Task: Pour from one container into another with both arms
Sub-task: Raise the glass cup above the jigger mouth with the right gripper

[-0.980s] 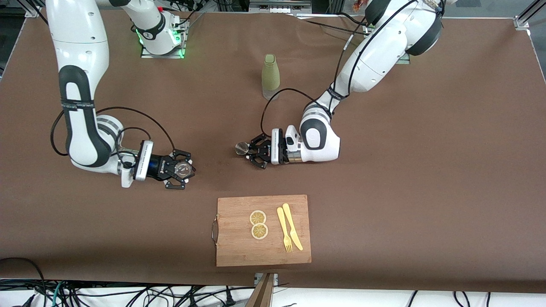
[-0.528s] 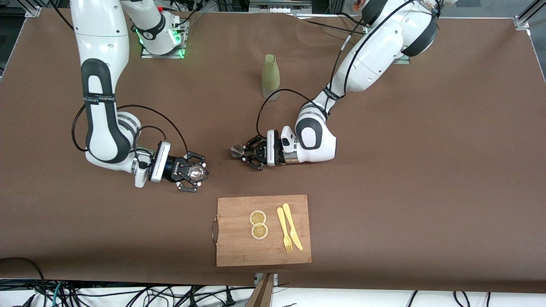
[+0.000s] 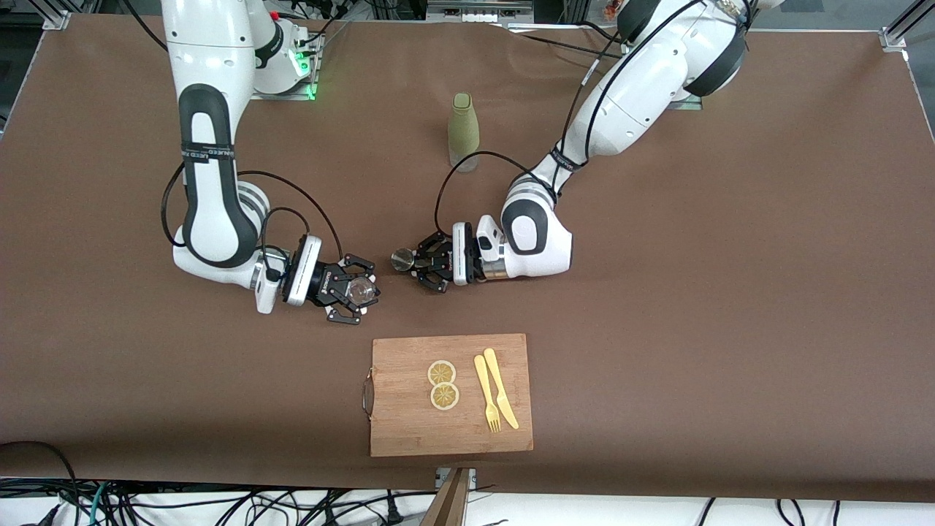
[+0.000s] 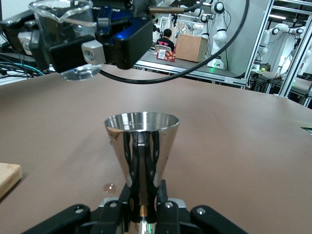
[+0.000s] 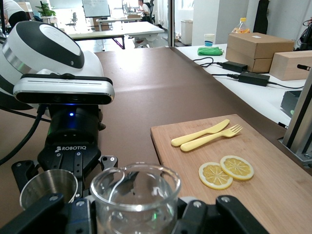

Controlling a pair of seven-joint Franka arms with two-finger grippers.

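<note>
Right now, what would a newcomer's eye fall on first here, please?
The two grippers nearly meeting over mid-table: the left gripper holds a steel cup, the right gripper a glass beaker. Next, the cutting board nearer the camera, bearing lemon slices, fork and knife.

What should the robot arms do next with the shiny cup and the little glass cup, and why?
Probably bring them a bit closer. The left gripper holds the shiny metal cone cup upright, and the right gripper holds the small clear glass beaker upright. There is a gap between them above the brown table, so tipping now would likely spill.
</note>
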